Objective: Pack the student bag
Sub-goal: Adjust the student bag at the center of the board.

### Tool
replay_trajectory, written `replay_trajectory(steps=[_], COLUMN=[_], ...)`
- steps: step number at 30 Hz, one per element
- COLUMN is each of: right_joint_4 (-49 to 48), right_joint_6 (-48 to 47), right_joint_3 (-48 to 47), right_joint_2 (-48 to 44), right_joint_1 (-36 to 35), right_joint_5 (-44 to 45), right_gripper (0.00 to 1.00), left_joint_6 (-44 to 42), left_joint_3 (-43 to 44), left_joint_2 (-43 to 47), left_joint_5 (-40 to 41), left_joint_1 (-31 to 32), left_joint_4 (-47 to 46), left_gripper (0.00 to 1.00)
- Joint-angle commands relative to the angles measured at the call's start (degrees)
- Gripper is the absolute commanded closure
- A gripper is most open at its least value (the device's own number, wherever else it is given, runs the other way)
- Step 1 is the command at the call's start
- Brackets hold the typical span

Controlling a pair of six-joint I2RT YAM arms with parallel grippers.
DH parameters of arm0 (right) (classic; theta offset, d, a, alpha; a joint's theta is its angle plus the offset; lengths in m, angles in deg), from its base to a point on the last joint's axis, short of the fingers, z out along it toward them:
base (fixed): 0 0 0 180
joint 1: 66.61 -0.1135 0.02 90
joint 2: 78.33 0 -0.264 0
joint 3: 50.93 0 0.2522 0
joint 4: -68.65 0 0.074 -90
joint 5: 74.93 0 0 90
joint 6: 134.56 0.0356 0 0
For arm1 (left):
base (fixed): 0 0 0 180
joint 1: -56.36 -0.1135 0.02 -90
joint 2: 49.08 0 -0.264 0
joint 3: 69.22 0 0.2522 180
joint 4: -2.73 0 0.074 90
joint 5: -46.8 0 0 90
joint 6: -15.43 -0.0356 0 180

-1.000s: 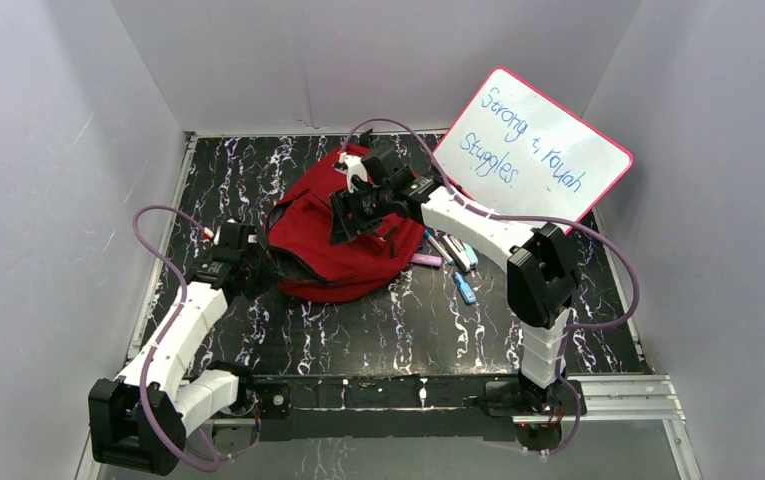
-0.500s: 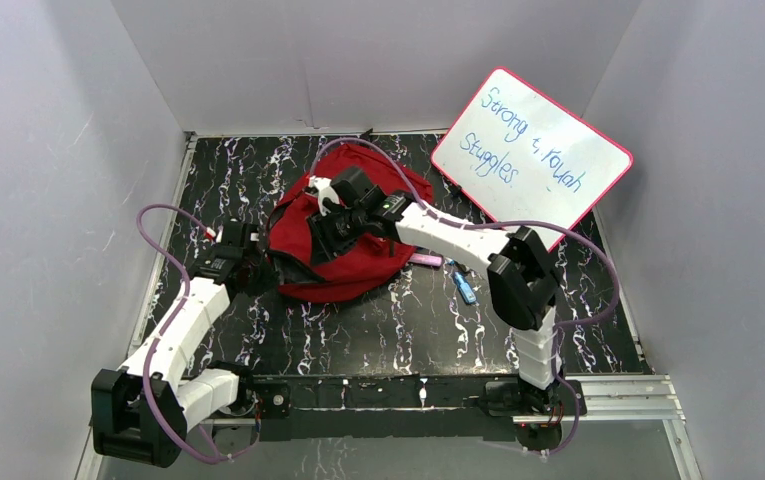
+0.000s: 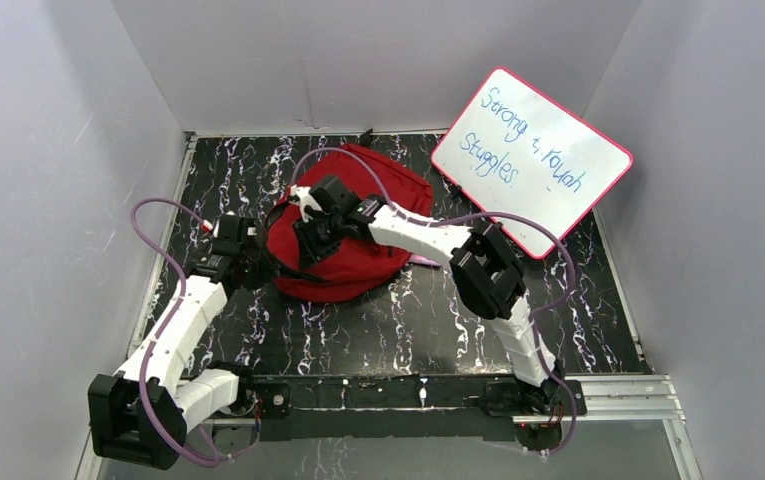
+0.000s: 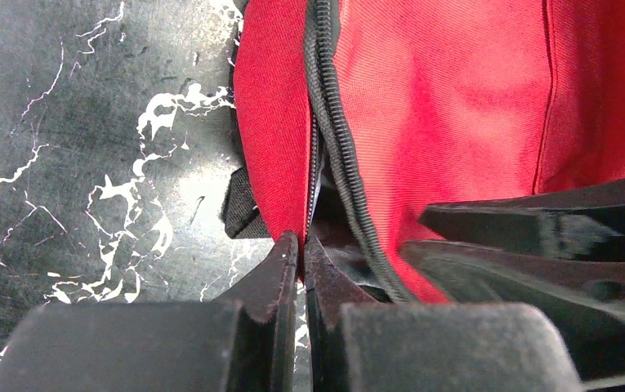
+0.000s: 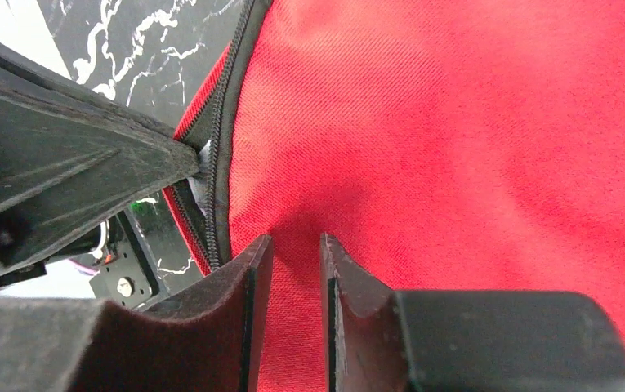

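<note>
Student bag [image 3: 343,275], soft, limp red cloth, lay on worktop [image 3: 358,330] just ahead of both pincers; left pincer [image 4: 301,245] clenched on its zip rim [image 4: 329,122], the likeliest handhold; right pincer [image 5: 291,245] nearly closed over fabric, grasp could not be told.

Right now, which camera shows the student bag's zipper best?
Left wrist: the zipper runs sharp and close down the student bag to the left claw pinching its edge. Right wrist catches a shorter stretch at its frame's left. Top external shows the whole bag, the zipper only a thin dark line.
</note>
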Motion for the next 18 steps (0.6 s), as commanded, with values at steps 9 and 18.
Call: replay_trajectory(steps=[9, 18], right_joint_4=[1.1, -4.1], right_joint_6=[-2.4, -2.0], right_joint_3=[-1.1, 5.9], right_joint_2=[1.5, -12.7], right_joint_1=[-2.9, -2.8], right_joint_5=[14.5, 16.4], right_gripper=[0.59, 0.41], left_joint_6=[0.8, 2.7], left_joint_3=[3.1, 0.9], left_joint_2=[2.4, 4.6], left_joint_5=[-0.4, -3.7], left_joint_1=[-0.4, -0.4], left_joint_4=[2.7, 4.4], left_gripper=[1.0, 1.0])
